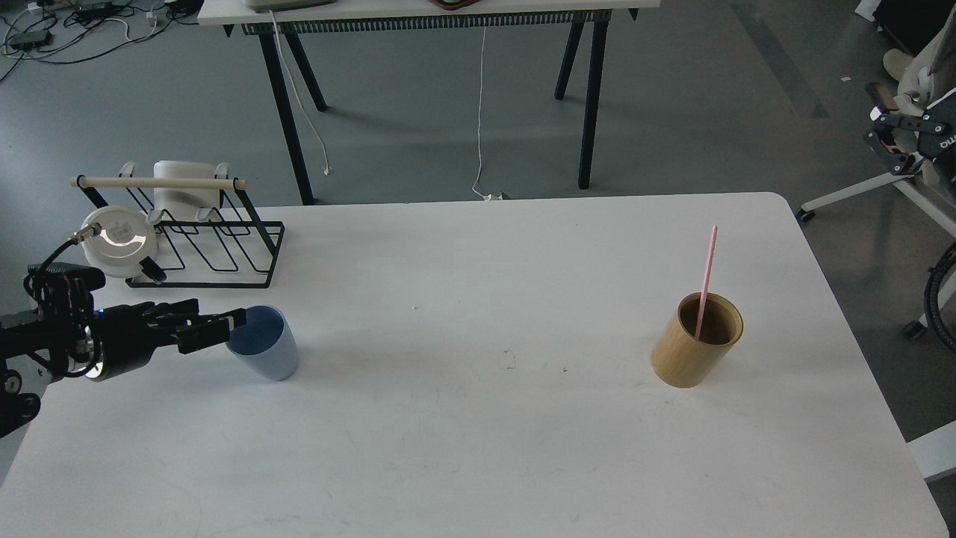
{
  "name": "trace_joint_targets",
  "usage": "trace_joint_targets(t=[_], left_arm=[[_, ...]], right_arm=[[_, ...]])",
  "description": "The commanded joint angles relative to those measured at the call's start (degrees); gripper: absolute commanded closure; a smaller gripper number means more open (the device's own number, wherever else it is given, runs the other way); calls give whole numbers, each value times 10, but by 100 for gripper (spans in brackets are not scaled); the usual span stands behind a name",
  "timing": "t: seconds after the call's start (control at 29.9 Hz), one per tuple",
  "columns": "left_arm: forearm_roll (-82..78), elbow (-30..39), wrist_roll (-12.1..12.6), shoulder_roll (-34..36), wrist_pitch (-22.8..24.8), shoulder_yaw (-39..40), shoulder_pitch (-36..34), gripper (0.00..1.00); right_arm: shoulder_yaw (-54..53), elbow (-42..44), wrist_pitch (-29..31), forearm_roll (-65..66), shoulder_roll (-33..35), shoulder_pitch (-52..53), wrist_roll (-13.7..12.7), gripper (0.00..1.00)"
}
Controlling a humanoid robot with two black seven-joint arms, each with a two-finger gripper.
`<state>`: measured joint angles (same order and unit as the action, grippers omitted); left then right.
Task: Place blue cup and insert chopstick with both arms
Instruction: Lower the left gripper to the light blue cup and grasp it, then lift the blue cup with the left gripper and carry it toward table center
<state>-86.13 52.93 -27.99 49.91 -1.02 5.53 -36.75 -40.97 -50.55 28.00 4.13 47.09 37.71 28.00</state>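
The cup (263,342) stands on the table's (478,448) left side, in front of the wire rack (202,243); the left gripper (224,325) seems to touch its rim, though contact is unclear; well apart to the right, the chopstick (706,280) leans inside the cylinder holder (696,340); a plate (119,240) rests against the rack's left end.

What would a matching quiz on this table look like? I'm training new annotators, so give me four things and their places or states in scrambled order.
Things:
1. blue cup
2. pink stick
3. wire rack
4. left tool

Places or states:
A. stands at the table's far left corner, holding a white dish
B. leans inside the tan wooden holder on the right
C. reaches the cup's rim from the left
D. stands upright in front of the rack

Pairs: 1-D, 2-B, 3-A, 4-C
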Motion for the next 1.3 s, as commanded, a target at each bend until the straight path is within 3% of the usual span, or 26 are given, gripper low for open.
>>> trace_joint_targets(t=[0.0, 0.1, 0.23, 0.33, 0.4, 0.57, 0.67, 1.07, 1.27], left_arm=[[-4, -15, 0, -12, -3, 0, 3, 3], [-5, -15, 0, -12, -5, 0, 4, 8], [-7, -15, 0, -10, -6, -1, 7, 33], [-31, -15, 0, -12, -7, 2, 14, 45], [-36, -15, 0, -12, -7, 2, 15, 56], [-36, -15, 0, -12, -17, 4, 16, 95], [-35, -15, 0, -12, -45, 2, 15, 99], [-36, -3, 0, 5, -44, 7, 12, 100], [-33, 94, 0, 48, -22, 11, -33, 100]], right_arm=[[0, 0, 0, 0, 2, -1, 0, 2], [0, 0, 0, 0, 3, -4, 0, 2], [0, 0, 0, 0, 4, -5, 0, 2], [0, 0, 0, 0, 3, -8, 0, 2], [0, 0, 0, 0, 4, -9, 0, 2], [0, 0, 0, 0, 9, -11, 0, 2], [0, 0, 0, 0, 10, -11, 0, 2], [-2, 2, 0, -2, 9, -14, 0, 2], [-24, 55, 0, -11, 9, -14, 0, 2]])
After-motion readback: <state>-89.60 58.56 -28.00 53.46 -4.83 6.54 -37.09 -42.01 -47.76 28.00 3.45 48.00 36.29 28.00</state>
